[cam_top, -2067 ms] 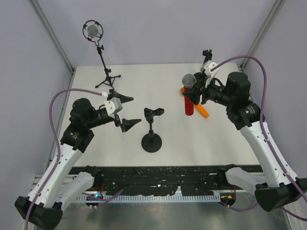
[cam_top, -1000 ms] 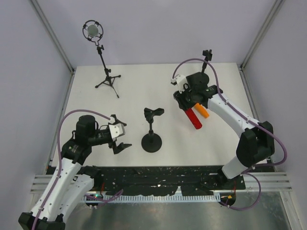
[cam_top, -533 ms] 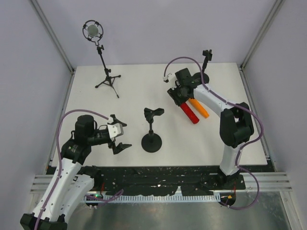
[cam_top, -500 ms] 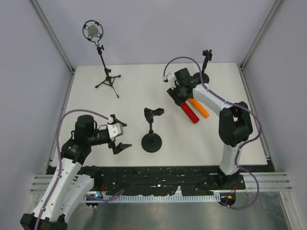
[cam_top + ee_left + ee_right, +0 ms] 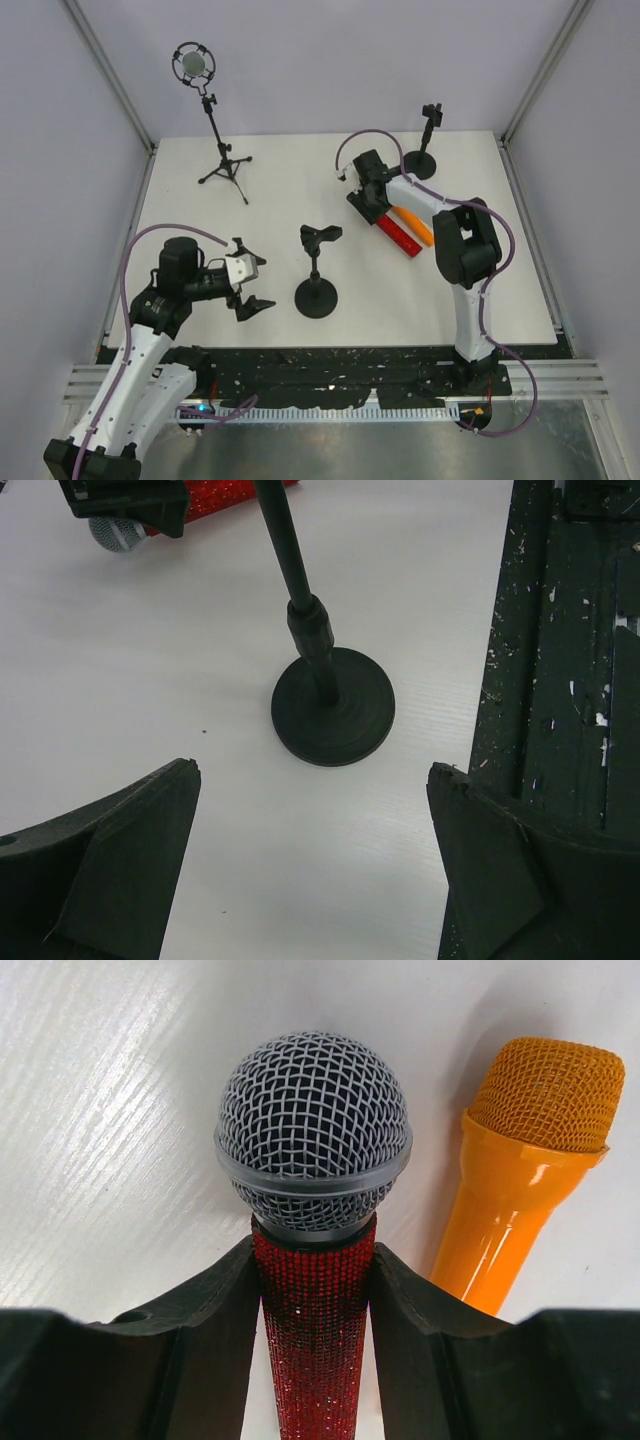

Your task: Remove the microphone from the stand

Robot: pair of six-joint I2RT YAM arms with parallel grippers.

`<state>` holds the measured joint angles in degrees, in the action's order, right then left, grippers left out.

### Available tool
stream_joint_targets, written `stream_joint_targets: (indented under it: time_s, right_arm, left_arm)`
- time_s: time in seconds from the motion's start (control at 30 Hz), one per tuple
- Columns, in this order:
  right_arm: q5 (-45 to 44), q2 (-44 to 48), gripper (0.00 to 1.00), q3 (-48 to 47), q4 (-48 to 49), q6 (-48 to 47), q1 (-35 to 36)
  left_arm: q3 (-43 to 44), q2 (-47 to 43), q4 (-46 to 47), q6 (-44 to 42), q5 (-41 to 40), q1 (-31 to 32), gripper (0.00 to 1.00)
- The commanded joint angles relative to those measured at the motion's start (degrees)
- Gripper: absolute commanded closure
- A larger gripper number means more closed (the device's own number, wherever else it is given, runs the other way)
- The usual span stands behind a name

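The red glitter microphone (image 5: 400, 235) with a grey mesh head (image 5: 313, 1130) is down at the table at back right. My right gripper (image 5: 368, 195) is shut on its handle (image 5: 315, 1300) just below the head, a finger on each side. I cannot tell whether it rests on the table. The black desk stand (image 5: 317, 270) stands upright mid-table with its clip (image 5: 320, 237) empty. My left gripper (image 5: 245, 285) hangs open to its left, and the stand's round base (image 5: 333, 718) lies just beyond my open fingers (image 5: 140, 830).
An orange microphone (image 5: 412, 222) lies right beside the red one, its head (image 5: 540, 1090) close to my right finger. A second small stand (image 5: 428, 140) is at the back right. A tripod stand with a studio microphone (image 5: 205, 110) is at the back left.
My right arm has swung the red microphone down and to the left, settling it beside the orange one. The left arm pulled back toward the near left earlier and has since stayed still.
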<state>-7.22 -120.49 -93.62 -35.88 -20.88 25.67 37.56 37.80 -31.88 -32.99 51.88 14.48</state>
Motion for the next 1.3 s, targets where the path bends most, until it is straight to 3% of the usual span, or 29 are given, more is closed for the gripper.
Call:
stream_joint_targets:
  time_s: [0.0,0.47,0.67,0.83,1.1,1.27]
  right_arm:
    - [-2.35,-0.71,0.72,-2.79,0.37,0.93,0.17]
    - [-0.69,-0.54,0.38,-5.34,-1.83,1.9,0.17]
    - [3.26,4.9,0.32,-6.39,-3.93,2.34,0.26]
    - [11.07,14.99,0.27,-4.82,-4.29,1.73,0.17]
    - [24.69,32.32,0.2,8.43,2.47,-0.29,0.17]
    - [37.26,43.37,0.17,21.88,14.39,-2.67,0.26]
  left_arm:
    - [-0.38,0.26,2.61,0.83,1.82,-0.33,0.0]
    - [-0.38,0.26,2.87,1.44,3.67,-0.33,0.0]
    - [-0.47,0.17,2.87,1.53,3.93,-0.33,0.0]
    - [-0.56,0.17,3.05,1.62,3.93,-0.33,0.0]
    - [-1.0,-0.01,3.58,1.88,4.02,-0.42,0.0]
    - [-1.0,-0.1,3.75,2.06,4.46,-0.86,0.0]
